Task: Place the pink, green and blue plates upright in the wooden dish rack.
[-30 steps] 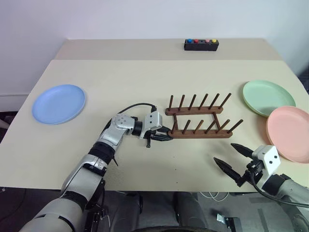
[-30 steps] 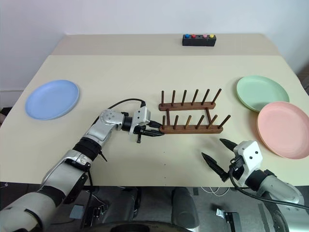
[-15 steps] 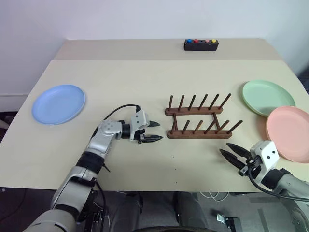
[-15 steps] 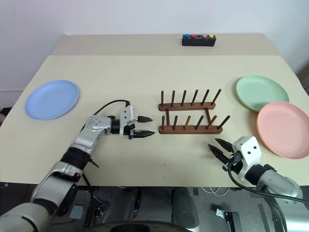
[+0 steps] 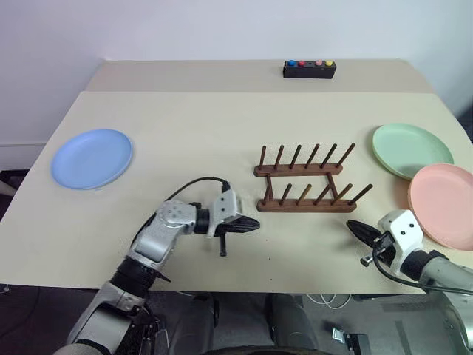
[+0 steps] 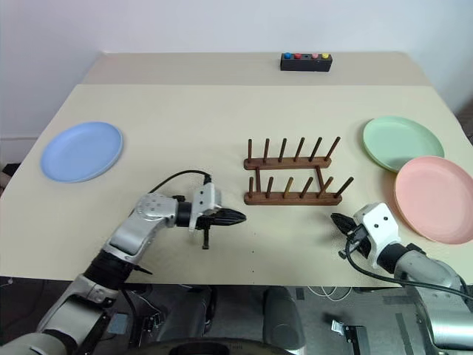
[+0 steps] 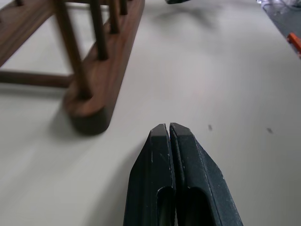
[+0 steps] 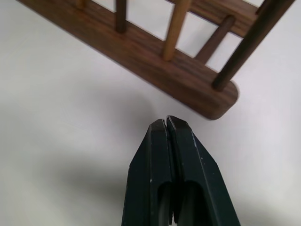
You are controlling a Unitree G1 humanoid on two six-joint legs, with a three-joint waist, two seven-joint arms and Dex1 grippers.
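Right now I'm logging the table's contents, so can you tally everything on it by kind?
Plates: 3, the blue plate, the green plate, the pink plate
Racks: 1, the wooden dish rack
Button boxes: 1, the black button box
Total: 5

Pink plate (image 5: 443, 205): right rim cut by frame edge. Wooden dish rack (image 7: 89, 61): blurred, cropped in left wrist view. Button box (image 5: 310, 69): small, but four coloured buttons visible.

A beige table (image 5: 185, 126) stands against a plain white wall (image 5: 185, 29).
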